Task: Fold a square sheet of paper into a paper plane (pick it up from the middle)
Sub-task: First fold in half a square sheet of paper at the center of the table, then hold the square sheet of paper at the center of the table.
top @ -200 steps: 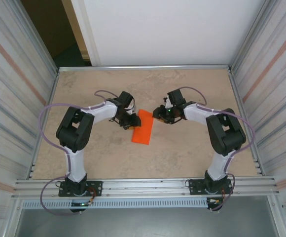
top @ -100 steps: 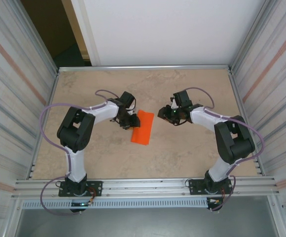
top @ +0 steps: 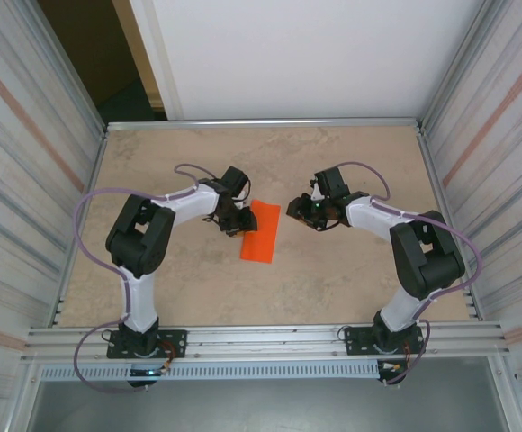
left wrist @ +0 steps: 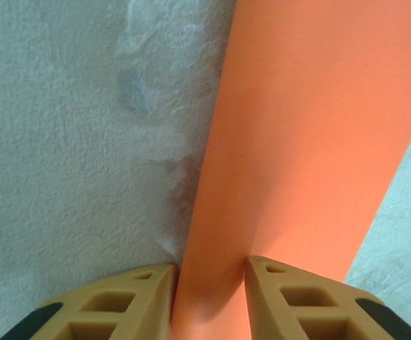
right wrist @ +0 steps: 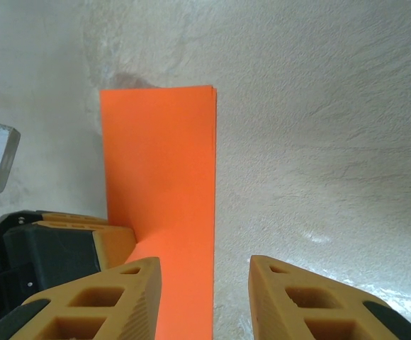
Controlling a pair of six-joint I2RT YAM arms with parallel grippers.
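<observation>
The square sheet of paper (top: 261,232) lies mid-table, bright orange and folded to a narrow rectangle. My left gripper (top: 238,222) is at its left long edge. In the left wrist view the paper (left wrist: 312,127) runs up from between the left gripper (left wrist: 211,273) jaws, which stand partly apart with the raised edge between them. My right gripper (top: 295,209) hovers just off the sheet's far right corner, open and holding nothing. In the right wrist view the right gripper (right wrist: 204,265) straddles the paper's (right wrist: 159,163) layered right edge, and the paper curls up against a left finger (right wrist: 113,237).
The tan stone-patterned tabletop (top: 351,270) is bordered by ribbed metal walls (top: 36,180) left and right, a white panel (top: 297,54) at the back, and an aluminium rail (top: 261,340) at the near edge by both arm bases.
My right gripper has drawn back to the right, off the sheet's far corner, with its elbow swung outward. The left gripper and the paper have hardly moved.
</observation>
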